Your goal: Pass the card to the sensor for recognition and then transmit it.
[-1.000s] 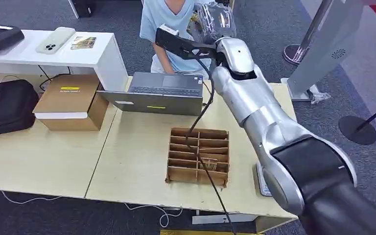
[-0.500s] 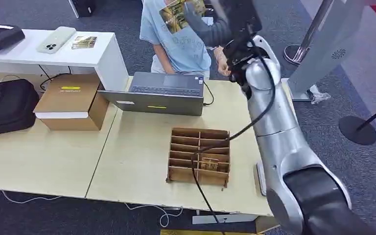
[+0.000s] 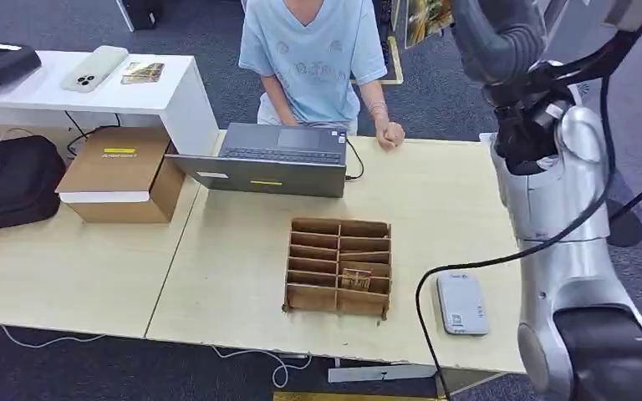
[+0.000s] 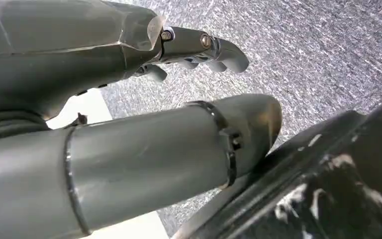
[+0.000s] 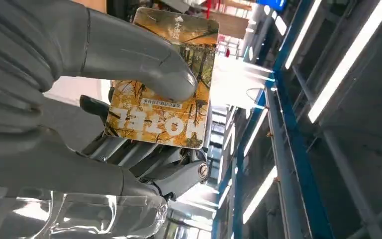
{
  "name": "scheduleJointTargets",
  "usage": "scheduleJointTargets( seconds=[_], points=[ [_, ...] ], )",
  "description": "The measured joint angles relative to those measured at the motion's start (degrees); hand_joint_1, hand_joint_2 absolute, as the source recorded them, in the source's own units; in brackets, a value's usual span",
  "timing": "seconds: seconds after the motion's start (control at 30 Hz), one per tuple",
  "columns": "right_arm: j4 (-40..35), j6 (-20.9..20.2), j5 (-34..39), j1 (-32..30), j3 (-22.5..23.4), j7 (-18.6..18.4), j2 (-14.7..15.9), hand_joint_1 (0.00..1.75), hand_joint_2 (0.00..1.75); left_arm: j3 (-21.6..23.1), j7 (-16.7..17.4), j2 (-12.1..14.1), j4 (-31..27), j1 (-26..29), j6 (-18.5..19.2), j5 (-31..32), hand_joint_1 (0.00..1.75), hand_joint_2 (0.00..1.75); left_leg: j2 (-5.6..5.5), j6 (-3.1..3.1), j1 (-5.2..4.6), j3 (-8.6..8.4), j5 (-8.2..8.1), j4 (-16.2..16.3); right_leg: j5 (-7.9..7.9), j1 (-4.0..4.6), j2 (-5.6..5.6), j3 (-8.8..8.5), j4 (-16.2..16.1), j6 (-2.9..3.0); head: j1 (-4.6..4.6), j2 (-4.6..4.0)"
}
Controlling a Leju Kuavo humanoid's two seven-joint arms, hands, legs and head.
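Yellow card: the right hand point(image 5: 104, 99) holds the yellow and orange picture card point(image 5: 161, 82) with the word HOTEL on it. The thick grey thumb presses its front and the dark fingers point(image 5: 144, 159) sit behind it.
Where the card is: up high at 1 o'clock in the head view point(image 3: 426, 17), well above the pale wooden table point(image 3: 234, 251).
Grey card reader point(image 3: 461, 304): lies flat on the table at 5 o'clock, just beside the brown cardboard divider box point(image 3: 338, 266).
Left hand point(image 4: 144, 114): holds nothing, with its fingers curled apart above the grey carpet point(image 4: 318, 55).
Person in a light blue shirt point(image 3: 313, 54): sits at 12 o'clock behind the grey laptop point(image 3: 272, 159).
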State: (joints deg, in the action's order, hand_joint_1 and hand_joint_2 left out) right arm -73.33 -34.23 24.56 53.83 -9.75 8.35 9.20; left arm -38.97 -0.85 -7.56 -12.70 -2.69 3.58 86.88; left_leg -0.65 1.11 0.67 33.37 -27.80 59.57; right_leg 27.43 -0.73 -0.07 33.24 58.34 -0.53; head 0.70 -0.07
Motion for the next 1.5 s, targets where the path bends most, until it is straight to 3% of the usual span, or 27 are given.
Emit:
scheduleJointTargets(
  seconds=[0.23, 0.47, 0.67, 1.0, 1.23, 1.5],
  points=[
    [-0.07, 0.90, 2.91, -0.13, -0.04, -1.07, 3.85, 1.75, 1.75, -0.72, 0.00, -0.07, 0.00, 0.03, -0.17, -0.50, 0.00, 0.00, -0.04, -0.01, -0.01, 0.02, 0.00, 0.01, 0.00, 0.00, -0.04, -0.01, -0.02, -0.01, -0.04, 0.00],
    [0.50, 1.03, 4.75, -2.17, 0.63, -1.60, 9.84, 1.75, 1.75, -1.47, 0.00, -0.20, 0.00, 0.26, -0.15, -0.48, 0.00, 0.00, -0.04, -0.02, -0.03, 0.04, -0.01, 0.04, 0.00, -0.02, -0.05, -0.02, -0.09, -0.02, -0.04, 0.00],
    [0.52, 0.22, 6.19, -7.08, 2.34, -1.22, 16.31, 1.75, 1.75, -1.66, 0.00, -0.26, 0.00, 0.48, -0.04, -0.55, 0.00, 0.00, -0.08, -0.06, -0.03, 0.08, -0.04, 0.04, 0.00, -0.02, -0.11, -0.01, -0.09, -0.03, -0.02, 0.00],
    [1.09, -1.40, 9.40, -17.43, 7.78, -0.13, 24.09, 1.75, 1.75, -2.84, 0.00, -0.46, 0.00, 0.57, -0.74, -0.74, 0.00, 0.00, -0.12, -0.07, -0.03, 0.12, -0.05, 0.03, 0.01, -0.01, -0.14, 0.02, -0.09, -0.04, -0.02, 0.00],
    [1.77, -2.23, 10.45, -25.79, 13.86, 1.12, 27.22, 1.75, 1.75, -3.32, 0.00, -0.52, 0.00, 0.59, -1.01, -0.76, 0.00, 0.00, -0.12, -0.09, -0.03, 0.14, -0.06, 0.03, 0.02, -0.02, -0.15, 0.02, -0.10, -0.05, -0.02, 0.00],
    [0.76, -2.75, 8.92, -35.72, 20.53, 1.51, 27.67, 1.75, 1.75, -3.85, 0.11, -0.61, 0.00, 0.59, -1.22, -0.68, 0.00, 0.00, -0.13, -0.10, -0.03, 0.14, -0.07, 0.01, 0.02, -0.01, -0.16, 0.03, -0.09, -0.05, 0.00, 0.00]
  ],
)
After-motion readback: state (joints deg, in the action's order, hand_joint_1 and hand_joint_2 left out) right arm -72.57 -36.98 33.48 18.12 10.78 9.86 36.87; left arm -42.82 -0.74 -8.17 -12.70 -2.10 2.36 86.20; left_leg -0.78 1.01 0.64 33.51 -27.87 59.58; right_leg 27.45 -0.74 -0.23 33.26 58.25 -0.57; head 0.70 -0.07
